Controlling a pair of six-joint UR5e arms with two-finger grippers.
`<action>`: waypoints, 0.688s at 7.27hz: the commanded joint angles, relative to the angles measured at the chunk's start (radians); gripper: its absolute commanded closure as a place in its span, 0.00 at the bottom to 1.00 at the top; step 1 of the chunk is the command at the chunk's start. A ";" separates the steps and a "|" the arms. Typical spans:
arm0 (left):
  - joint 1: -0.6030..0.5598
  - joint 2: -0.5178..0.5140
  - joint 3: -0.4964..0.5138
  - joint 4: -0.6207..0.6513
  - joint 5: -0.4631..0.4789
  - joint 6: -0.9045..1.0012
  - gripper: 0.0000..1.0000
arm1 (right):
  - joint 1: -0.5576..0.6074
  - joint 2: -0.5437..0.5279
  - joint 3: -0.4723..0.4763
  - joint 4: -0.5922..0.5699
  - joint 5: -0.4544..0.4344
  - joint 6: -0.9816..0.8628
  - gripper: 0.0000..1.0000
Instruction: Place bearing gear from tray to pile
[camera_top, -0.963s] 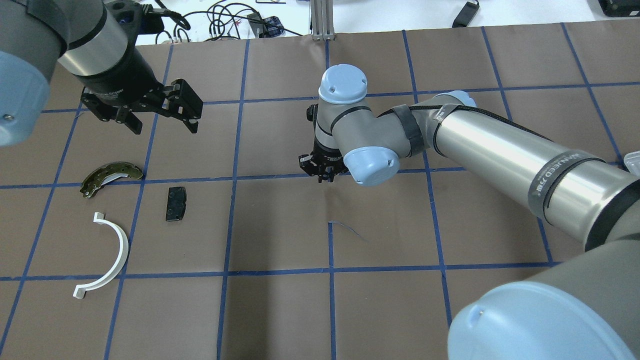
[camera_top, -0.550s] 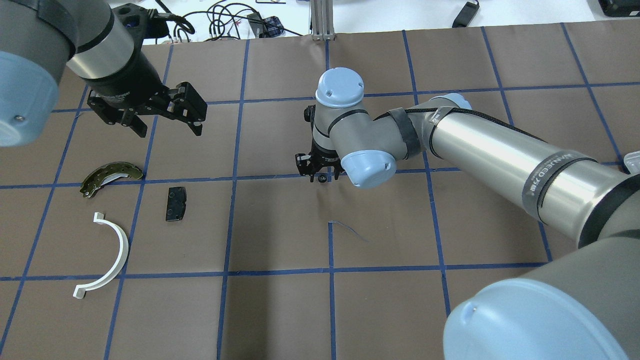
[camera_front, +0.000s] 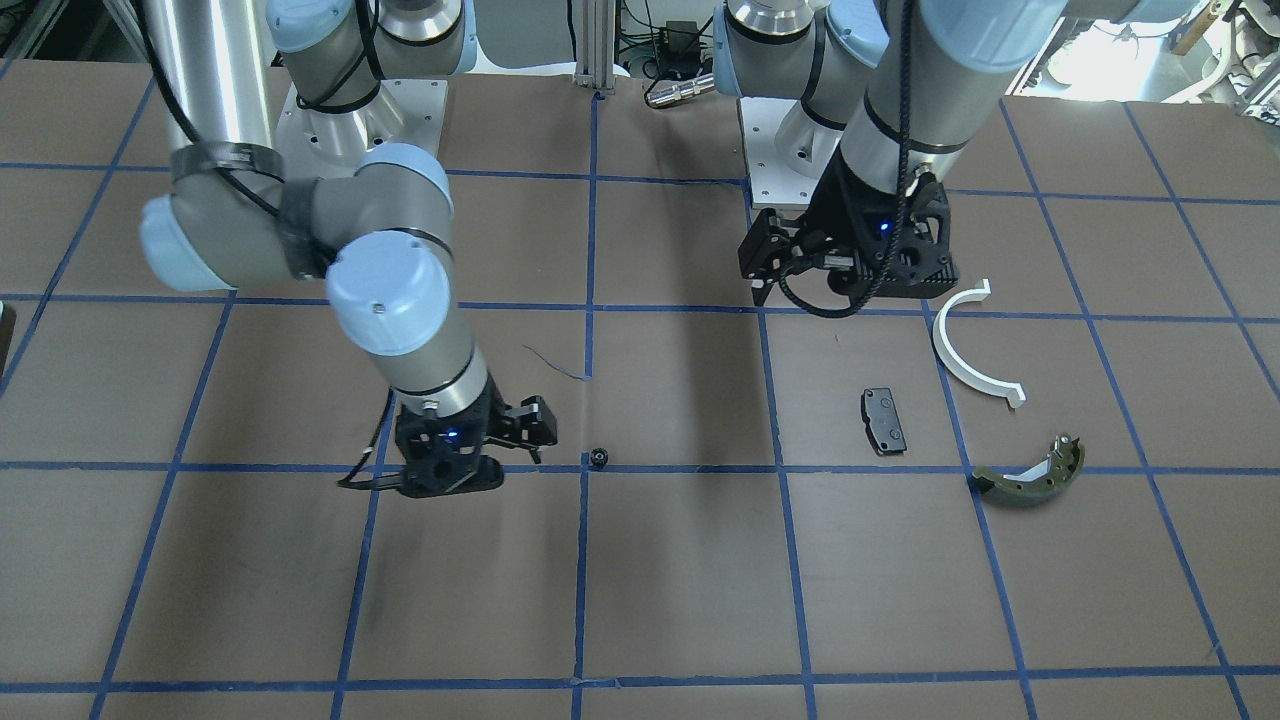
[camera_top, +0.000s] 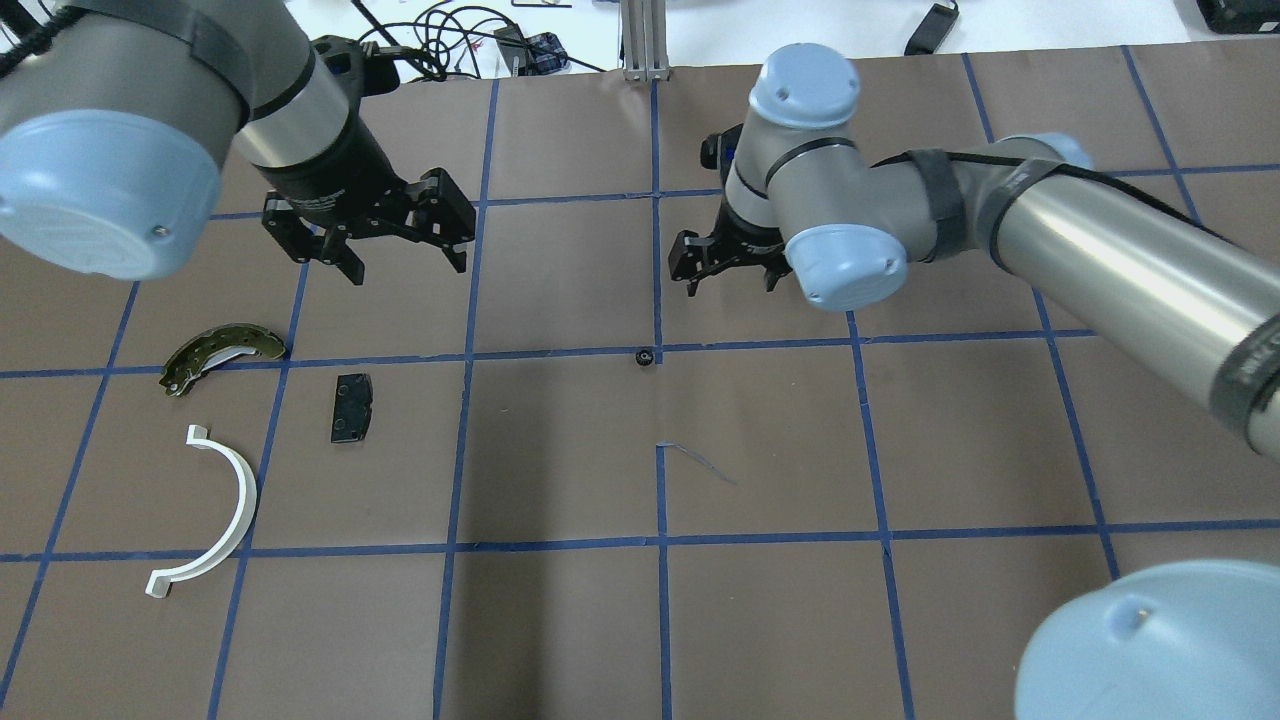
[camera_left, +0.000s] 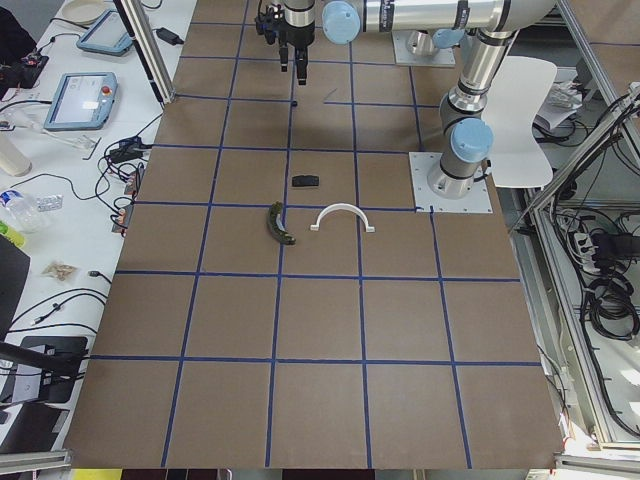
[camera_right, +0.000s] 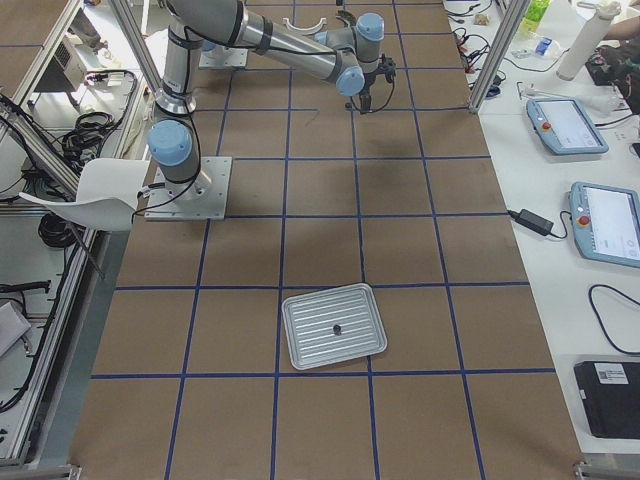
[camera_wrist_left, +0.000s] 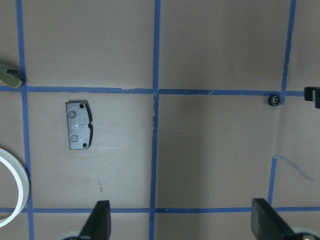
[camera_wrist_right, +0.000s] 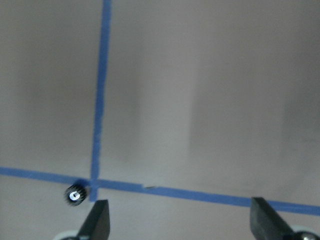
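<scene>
The bearing gear (camera_top: 645, 356) is a tiny black toothed ring lying loose on the brown table at a blue tape crossing; it also shows in the front view (camera_front: 598, 458) and both wrist views (camera_wrist_left: 274, 100) (camera_wrist_right: 76, 195). My right gripper (camera_top: 730, 272) is open and empty, raised beyond the gear and to its right. My left gripper (camera_top: 405, 262) is open and empty, above the table beyond the pile. The pile lies at the left: an olive brake shoe (camera_top: 215, 352), a black brake pad (camera_top: 351, 407) and a white half-ring (camera_top: 235, 500), all apart from the gear.
A metal tray (camera_right: 310, 340) with one small dark part in it lies far off at the table's right end, seen only in the exterior right view. Cables and an aluminium post (camera_top: 645, 40) stand past the table's far edge.
My right gripper, which was low over the gear, has let it go and moved up, back and to the right. My left gripper has moved right, towards the middle.
</scene>
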 joint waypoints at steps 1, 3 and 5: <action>-0.051 -0.112 -0.018 0.054 0.003 -0.028 0.00 | -0.179 -0.082 0.007 0.100 -0.017 -0.077 0.00; -0.083 -0.222 -0.058 0.218 0.004 -0.061 0.06 | -0.381 -0.130 0.008 0.151 -0.049 -0.230 0.00; -0.166 -0.310 -0.060 0.332 0.014 -0.172 0.02 | -0.617 -0.135 0.010 0.170 -0.055 -0.458 0.00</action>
